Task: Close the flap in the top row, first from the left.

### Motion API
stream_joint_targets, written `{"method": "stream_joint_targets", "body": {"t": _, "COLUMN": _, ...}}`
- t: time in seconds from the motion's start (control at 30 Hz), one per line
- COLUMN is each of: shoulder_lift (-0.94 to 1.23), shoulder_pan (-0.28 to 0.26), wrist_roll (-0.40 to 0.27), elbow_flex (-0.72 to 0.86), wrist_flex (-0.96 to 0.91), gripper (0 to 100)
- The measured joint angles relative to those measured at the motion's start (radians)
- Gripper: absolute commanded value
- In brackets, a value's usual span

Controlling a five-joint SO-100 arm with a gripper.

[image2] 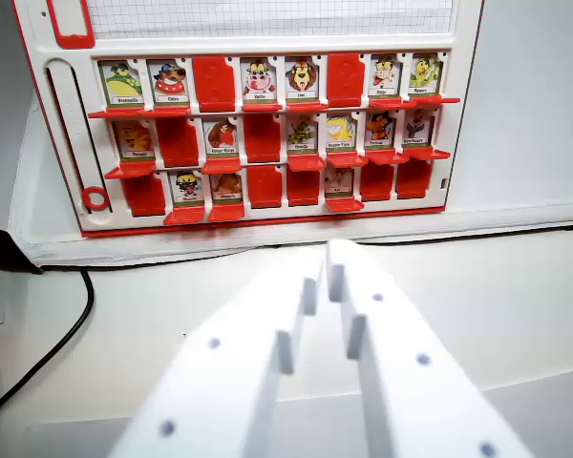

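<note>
Where the white tabletop (516,315) fills the lower half of the wrist view, it is bare and matte, with a black cable (62,348) curving across the wrist view's left edge; a pale wall or panel rises behind on the right. Game board (258,224), red and white, stands at the far side of the surface, leaning slightly back; three rows of small flaps across it. Board's upper part runs out of frame: only a strip of gridded white panel and a red corner fitting show. A white slider track with a red ring (95,198) runs down the board's left side. Names printed under the pictures too small to read. Some flaps show a cartoon character picture with a red ledge below; others show only a plain red back. Top-row first flap from the left (122,84) sits at the board's upper left, just right of the slider track: it shows a green character on a white card, red ledge beneath, so it reads as still open. Neighbour to its right also shows a picture. Gripper (326,260), white, blurred and close to the lens, rises from the bottom edge; fingers nearly together with a narrow gap, pinching nothing, tips well short of the board.
</note>
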Motion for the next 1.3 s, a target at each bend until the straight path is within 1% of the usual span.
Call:
{"method": "stream_joint_targets", "body": {"t": 0.2, "shoulder_lift": -0.026, "shoulder_pan": -0.028, "wrist_roll": 0.018, "elbow_flex": 0.0, "wrist_flex": -0.009, "gripper": 0}}
{"method": "stream_joint_targets", "body": {"t": 0.57, "shoulder_lift": -0.028, "shoulder_pan": -0.029, "wrist_roll": 0.018, "elbow_flex": 0.0, "wrist_flex": -0.009, "gripper": 0}}
{"method": "stream_joint_targets", "body": {"t": 0.77, "shoulder_lift": -0.035, "shoulder_pan": -0.032, "wrist_roll": 0.018, "elbow_flex": 0.023, "wrist_flex": -0.069, "gripper": 0}}
{"method": "stream_joint_targets", "body": {"t": 0.9, "shoulder_lift": -0.084, "shoulder_pan": -0.066, "wrist_roll": 0.038, "elbow_flex": 0.084, "wrist_flex": -0.112, "gripper": 0}}
{"method": "stream_joint_targets", "body": {"t": 1.07, "shoulder_lift": -0.14, "shoulder_pan": -0.094, "wrist_roll": 0.037, "elbow_flex": 0.166, "wrist_flex": -0.278, "gripper": 0}}
{"method": "stream_joint_targets", "body": {"t": 1.17, "shoulder_lift": -0.184, "shoulder_pan": -0.137, "wrist_roll": 0.048, "elbow_flex": 0.183, "wrist_flex": -0.371, "gripper": 0}}
{"method": "stream_joint_targets", "body": {"t": 1.3, "shoulder_lift": -0.272, "shoulder_pan": -0.201, "wrist_roll": 0.081, "elbow_flex": 0.196, "wrist_flex": -0.439, "gripper": 0}}
